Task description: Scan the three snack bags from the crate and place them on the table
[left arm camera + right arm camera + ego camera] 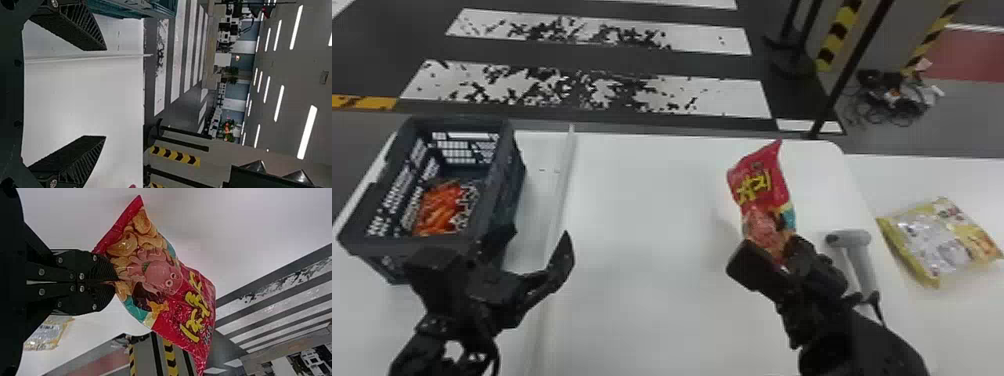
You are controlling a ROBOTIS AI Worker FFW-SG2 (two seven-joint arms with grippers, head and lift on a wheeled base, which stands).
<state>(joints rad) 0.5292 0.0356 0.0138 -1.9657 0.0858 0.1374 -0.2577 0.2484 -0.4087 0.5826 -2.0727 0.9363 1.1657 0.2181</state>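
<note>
Snugly, the right claw pinches the red bag; the left claw gapes.

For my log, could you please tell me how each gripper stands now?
Left gripper: open, empty.
Right gripper: closed on the red snack bag.

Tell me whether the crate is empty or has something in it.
Not empty: in the head view, an orange snack bag lies inside the crate, down below the rim.

glossy plastic red snack bag, matt plastic crate, smooth white table
</note>
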